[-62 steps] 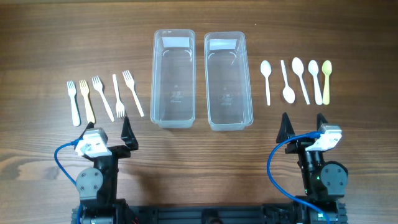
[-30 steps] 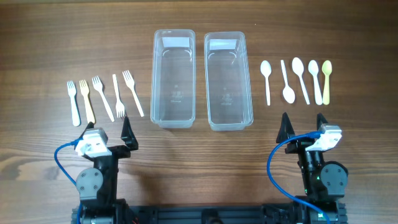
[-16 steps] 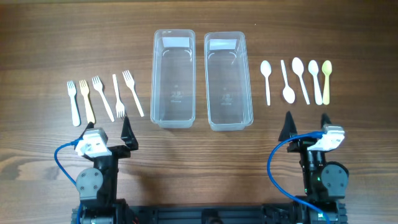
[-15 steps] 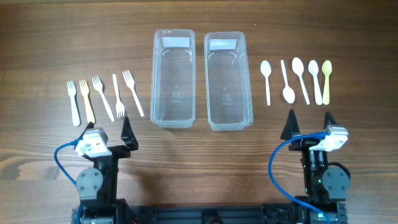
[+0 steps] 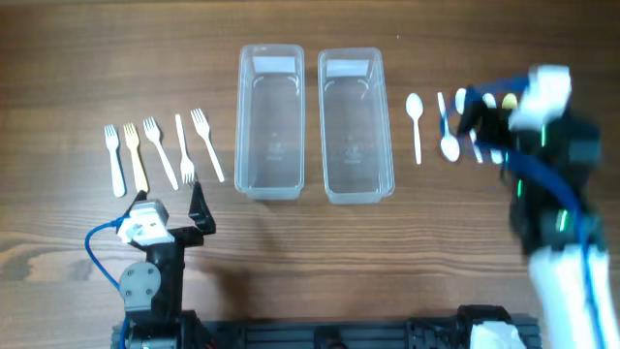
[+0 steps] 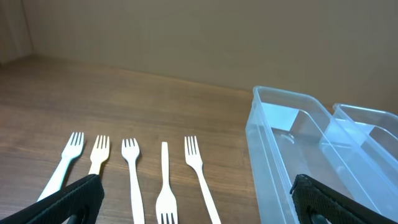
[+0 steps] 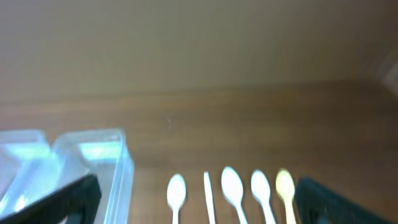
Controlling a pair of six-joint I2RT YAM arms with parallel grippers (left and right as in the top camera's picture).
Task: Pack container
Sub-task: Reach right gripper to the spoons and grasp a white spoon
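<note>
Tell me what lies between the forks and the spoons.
Two clear containers, side by side and both empty: the left container nearer the forks, the right container nearer the spoons. The overhead view shows it.

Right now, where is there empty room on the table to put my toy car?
The table is bare in front of the clear containers and left of the forks. It is crowded at the spoons, where the right gripper hovers, and the gap between the containers is thin.
</note>
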